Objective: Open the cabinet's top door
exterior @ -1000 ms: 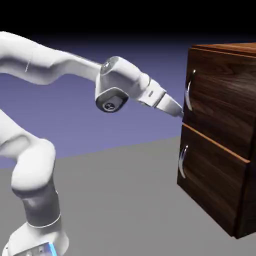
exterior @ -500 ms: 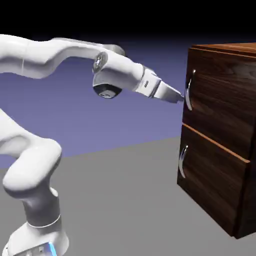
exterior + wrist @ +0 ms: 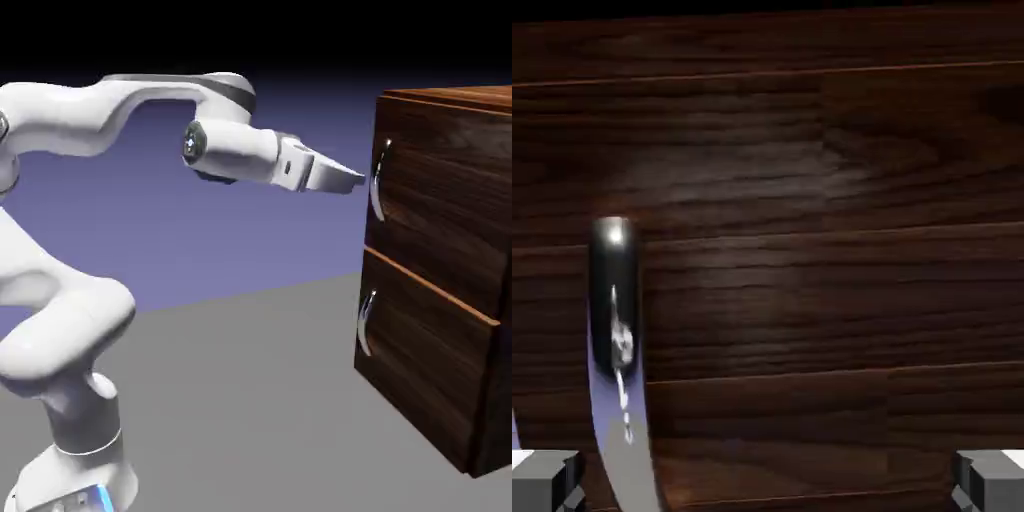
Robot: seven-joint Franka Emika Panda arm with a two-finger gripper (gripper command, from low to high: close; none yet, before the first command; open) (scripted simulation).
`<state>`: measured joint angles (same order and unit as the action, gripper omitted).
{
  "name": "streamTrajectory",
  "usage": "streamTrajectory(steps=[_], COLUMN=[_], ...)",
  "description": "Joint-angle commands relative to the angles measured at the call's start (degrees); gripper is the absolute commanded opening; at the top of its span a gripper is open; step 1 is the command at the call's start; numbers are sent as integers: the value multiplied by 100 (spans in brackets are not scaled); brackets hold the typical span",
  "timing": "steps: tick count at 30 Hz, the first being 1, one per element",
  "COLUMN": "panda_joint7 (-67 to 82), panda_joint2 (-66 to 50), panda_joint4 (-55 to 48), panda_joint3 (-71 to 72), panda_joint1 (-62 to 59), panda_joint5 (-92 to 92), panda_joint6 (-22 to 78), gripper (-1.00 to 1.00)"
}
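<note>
The cabinet stands at the exterior view's right, dark wood grain with orange-brown edges. Its top door is shut flush, and a vertical curved silver handle runs along its left side. My gripper reaches level toward that handle, its tips just short of it at mid height. In the hand view the top door fills the picture. The handle runs down at the left, just inside the left fingertip. The gripper is open, and the right fingertip sits far off to the right.
Below the top door is the identical lower front with its own silver handle, also shut. The grey table spreads between the robot's base and the cabinet.
The hand has risen along the top door's handle, from near its lower end to mid height. It has levelled out, and the wrist has rolled. The door has not moved.
</note>
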<state>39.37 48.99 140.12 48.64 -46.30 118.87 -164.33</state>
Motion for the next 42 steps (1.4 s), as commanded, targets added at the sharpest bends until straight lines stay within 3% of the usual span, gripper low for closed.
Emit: streamTrajectory(steps=[1, 18, 26, 27, 31, 42], panda_joint7=[172, 3088, 3209, 3209, 3634, 2993], panda_joint2=[34, 616, 395, 395, -9, 102], panda_joint4=[-44, -788, -1647, -1647, -1177, 899], panda_joint3=[102, 1835, 2547, 2547, 2112, -72], panda_joint1=[-99, -1773, -2885, -2885, -2264, -262], panda_joint5=[250, 4486, 4713, 4713, 4593, 2541], panda_joint6=[20, 365, 428, 428, 779, 2875], gripper=[0, 0, 0, -100, -100, -100])
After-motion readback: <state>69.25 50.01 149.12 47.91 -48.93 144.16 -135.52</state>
